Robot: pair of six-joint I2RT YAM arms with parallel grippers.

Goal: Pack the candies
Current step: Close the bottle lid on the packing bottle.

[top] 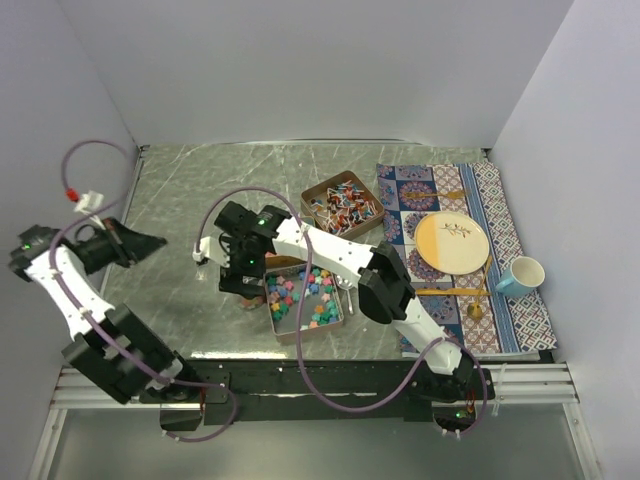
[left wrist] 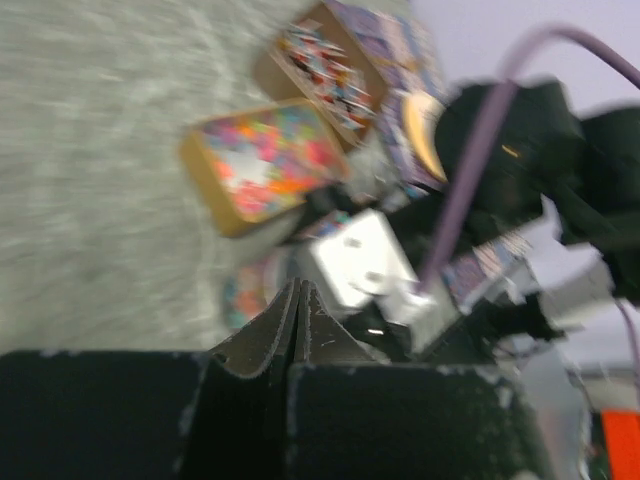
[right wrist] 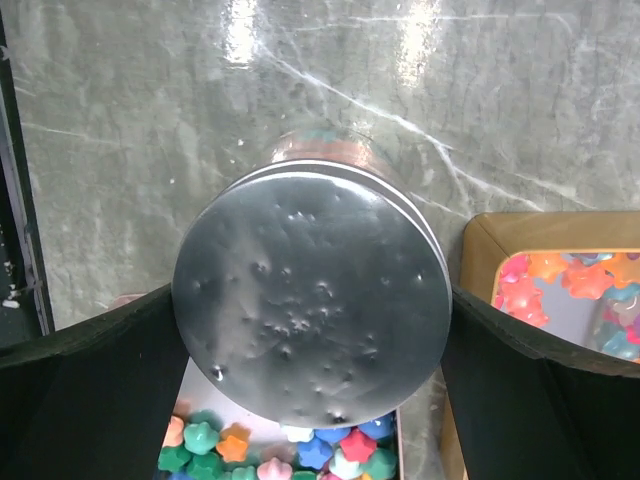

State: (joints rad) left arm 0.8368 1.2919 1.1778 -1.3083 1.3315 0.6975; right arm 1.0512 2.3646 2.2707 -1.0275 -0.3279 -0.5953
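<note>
While grey marble table (top: 170, 190) sits white-walled | left tool (left wrist: 298, 310) closed | right tool (top: 243, 282) straddles lid (right wrist: 310, 300)

Marble-patterned tabletop (top: 180, 200), seen from above. Between the fingers of the right claw (top: 243, 285): a glass jar (right wrist: 320, 148) with a dented silver lid (right wrist: 310, 300). Just right of the claw: an open bronze tin (top: 283, 336). Beyond the claw and to its right: a second tin (top: 306, 195). Well to the right: a patterned placemat (top: 500, 200) bearing a cream-and-orange plate (top: 440, 250), a pale blue cup (top: 522, 275) and slender gold pieces (top: 450, 291), possibly chopsticks.
</note>
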